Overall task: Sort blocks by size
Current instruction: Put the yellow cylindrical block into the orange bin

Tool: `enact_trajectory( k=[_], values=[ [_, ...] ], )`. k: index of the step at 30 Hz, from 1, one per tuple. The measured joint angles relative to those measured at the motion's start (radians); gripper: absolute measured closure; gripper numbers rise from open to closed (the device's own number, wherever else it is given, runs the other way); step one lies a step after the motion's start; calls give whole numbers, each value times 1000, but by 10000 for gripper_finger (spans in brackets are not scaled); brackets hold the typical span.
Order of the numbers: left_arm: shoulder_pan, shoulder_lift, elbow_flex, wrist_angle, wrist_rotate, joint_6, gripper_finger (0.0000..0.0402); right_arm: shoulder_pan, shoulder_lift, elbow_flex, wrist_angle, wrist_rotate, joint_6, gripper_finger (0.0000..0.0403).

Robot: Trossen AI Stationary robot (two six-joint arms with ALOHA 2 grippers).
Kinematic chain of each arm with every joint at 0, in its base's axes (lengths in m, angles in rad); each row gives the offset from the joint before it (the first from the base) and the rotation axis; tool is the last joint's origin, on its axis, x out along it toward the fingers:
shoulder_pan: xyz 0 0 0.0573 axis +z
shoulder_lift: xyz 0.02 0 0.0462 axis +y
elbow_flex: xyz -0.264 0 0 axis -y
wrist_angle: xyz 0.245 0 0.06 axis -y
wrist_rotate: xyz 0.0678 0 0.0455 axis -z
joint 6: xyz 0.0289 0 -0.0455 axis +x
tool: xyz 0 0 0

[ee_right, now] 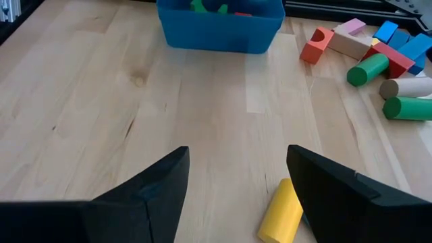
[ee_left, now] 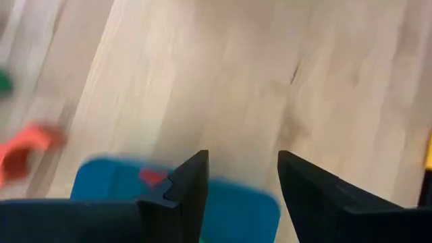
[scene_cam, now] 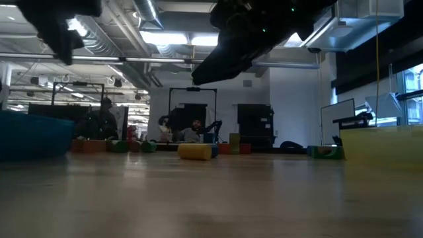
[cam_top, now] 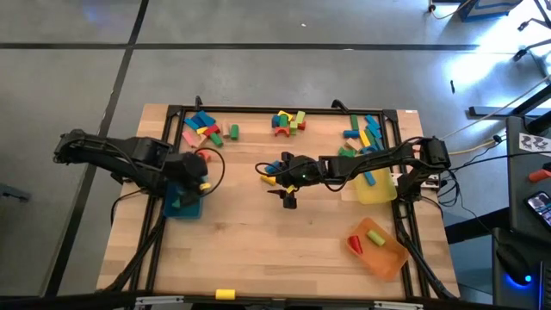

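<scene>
The blocks lie in three loose heaps along the table's far edge (cam_top: 202, 127) (cam_top: 288, 120) (cam_top: 362, 133). A yellow cylinder (ee_right: 282, 210) lies on its side mid-table, also in the high view (cam_top: 269, 179) and the low view (scene_cam: 195, 151). My right gripper (ee_right: 236, 196) is open, raised above the table with the cylinder just below one finger; the low view (scene_cam: 231, 46) shows it high up. My left gripper (ee_left: 243, 189) is open and empty above the teal tray (ee_left: 236, 209), which holds a red block (ee_left: 154, 177). In the high view my left gripper (cam_top: 196, 176) hangs over the tray's far end.
The teal tray (cam_top: 182, 205) sits at the left, a yellow tray (cam_top: 376, 189) at the right and an orange tray (cam_top: 379, 248) with two blocks at the near right. One yellow block (cam_top: 225, 294) lies at the near edge. Bare wood lies mid-table and near.
</scene>
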Motion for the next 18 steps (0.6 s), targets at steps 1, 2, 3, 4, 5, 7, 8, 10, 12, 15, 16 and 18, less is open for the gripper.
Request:
enact_trajectory(
  k=[1,2,3,4,5,7,8,10,12,15,16,18],
  values=[
    [0,0,-2,27,0,7,240,0,0,0,-1,0,0,150],
    [0,1,-4,52,0,12,240,0,0,0,-1,0,0,150],
    [0,0,-8,71,0,18,240,0,0,0,-1,0,0,150],
    [0,0,-13,90,0,24,240,0,0,0,-1,0,0,150],
    [0,1,-15,102,0,35,240,0,0,0,-2,0,0,150],
    [0,0,-24,135,0,60,240,0,0,0,-2,0,0,150],
    [0,-1,-30,153,0,72,240,0,0,0,-2,0,0,150],
    [0,1,-38,186,-2,98,240,0,0,0,-3,0,0,150],
    [0,1,-53,242,-3,138,240,0,0,0,-3,0,0,150],
    [0,2,-83,321,-4,192,240,0,0,0,-5,0,0,150],
    [0,2,-93,343,-4,207,240,0,0,0,-5,0,0,150],
    [0,2,-114,381,-4,228,240,0,0,0,-6,0,0,150]
  ],
)
